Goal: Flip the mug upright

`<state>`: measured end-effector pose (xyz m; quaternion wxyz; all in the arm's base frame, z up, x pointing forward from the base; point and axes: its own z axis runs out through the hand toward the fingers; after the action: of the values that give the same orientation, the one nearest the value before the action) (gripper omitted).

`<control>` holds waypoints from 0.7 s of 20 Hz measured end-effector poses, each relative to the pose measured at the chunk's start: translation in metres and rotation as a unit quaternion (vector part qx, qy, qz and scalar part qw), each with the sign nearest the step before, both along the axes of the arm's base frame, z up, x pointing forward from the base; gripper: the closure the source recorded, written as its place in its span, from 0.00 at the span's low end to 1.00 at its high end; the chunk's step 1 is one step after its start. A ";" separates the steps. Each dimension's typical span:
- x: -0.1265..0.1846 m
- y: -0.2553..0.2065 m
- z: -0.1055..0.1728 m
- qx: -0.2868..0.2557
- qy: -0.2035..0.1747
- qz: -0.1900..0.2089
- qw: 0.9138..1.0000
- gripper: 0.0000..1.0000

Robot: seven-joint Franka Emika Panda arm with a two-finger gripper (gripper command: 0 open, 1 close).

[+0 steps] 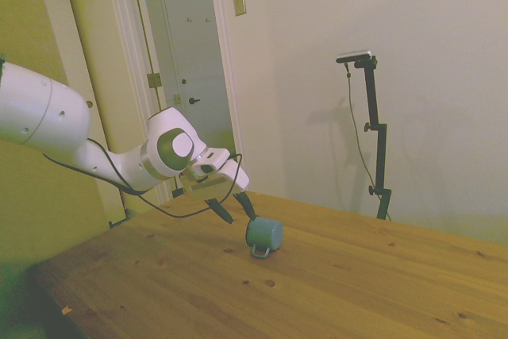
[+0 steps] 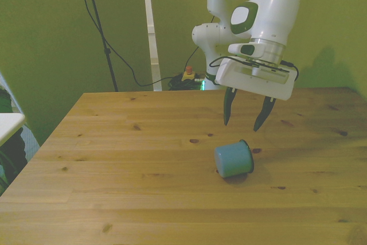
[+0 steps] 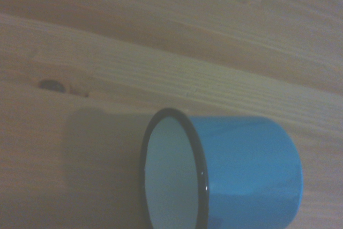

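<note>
Item: mug point(image 2: 233, 159), teal, lying on its side on the wooden surface point(image 2: 114, 170), not upright. From my remote station I log it toward the front view's right of the middle of the surface, with a dark knot in the wood just beside its rim.

Position against the jaws: my gripper point(image 2: 245, 117) hangs above the surface with its jaws released, spread with a clear gap and holding nothing. The mug sits nearer the camera than the fingertips point(image 2: 227, 120) in the front view and lower than them; nothing touches it. In the side view the gripper point(image 1: 236, 210) is tilted, its tips just beside the mug point(image 1: 263, 233) on the arm's side and slightly above it; I cannot tell from that view how much gap remains.

Orientation: long axis roughly level with the surface. In the front view the closed base faces the camera and the front view's left, while the dark-edged rim points toward the front view's right and away, toward the robot. The wrist view confirms this, showing the mug point(image 3: 236, 172) with its pale interior and dark rim. In the side view the loop handle lies under the body, against the wood.
</note>
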<state>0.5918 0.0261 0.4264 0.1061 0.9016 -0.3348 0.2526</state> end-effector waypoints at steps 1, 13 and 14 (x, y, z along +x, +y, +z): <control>0.003 0.004 -0.003 -0.014 -0.007 0.000 1.000 0.00; 0.009 0.035 -0.039 -0.139 -0.056 -0.047 0.988 0.00; 0.010 0.035 -0.043 -0.146 -0.057 -0.049 0.986 0.00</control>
<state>0.6020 0.0616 0.3836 0.2294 0.8429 -0.3440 0.3442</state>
